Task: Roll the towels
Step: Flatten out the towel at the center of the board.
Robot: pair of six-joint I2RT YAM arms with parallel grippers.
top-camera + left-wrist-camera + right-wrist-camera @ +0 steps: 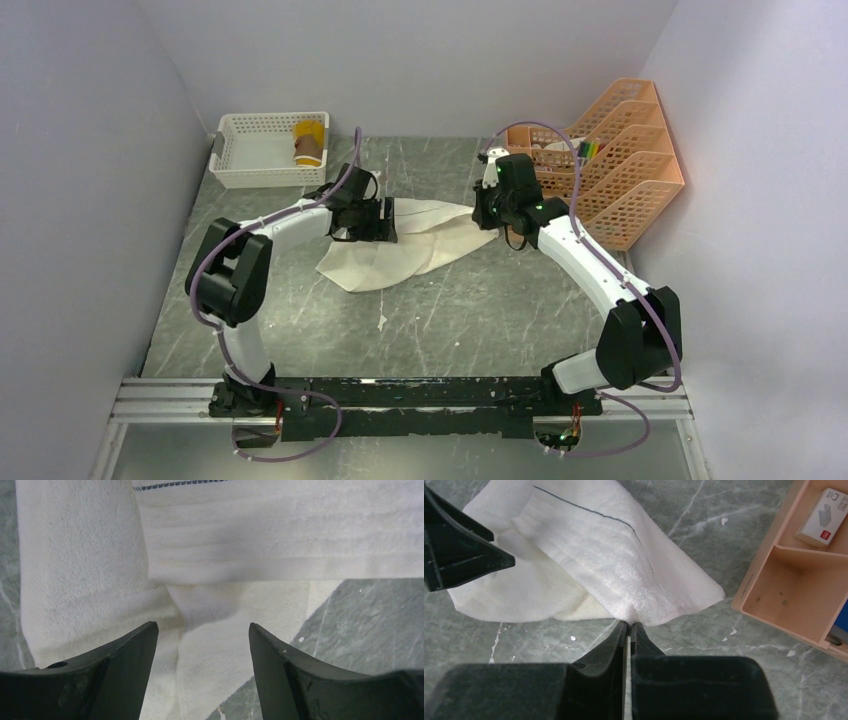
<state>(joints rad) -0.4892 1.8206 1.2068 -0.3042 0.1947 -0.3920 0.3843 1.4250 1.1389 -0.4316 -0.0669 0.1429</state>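
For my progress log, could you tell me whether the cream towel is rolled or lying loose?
Loose, not rolled: the towel lies crumpled, partly folded over itself, one corner pinched in the right fingers.

Nothing here can actually be read. Besides the rim of the peach desk organizer, the only printed thing is a small white box (824, 511) lying in one of its compartments. It carries a small red mark and a greyish picture on its face, with any print too small and blurred to make out. The dark line across the cream towel (614, 545) is stitching, not lettering.
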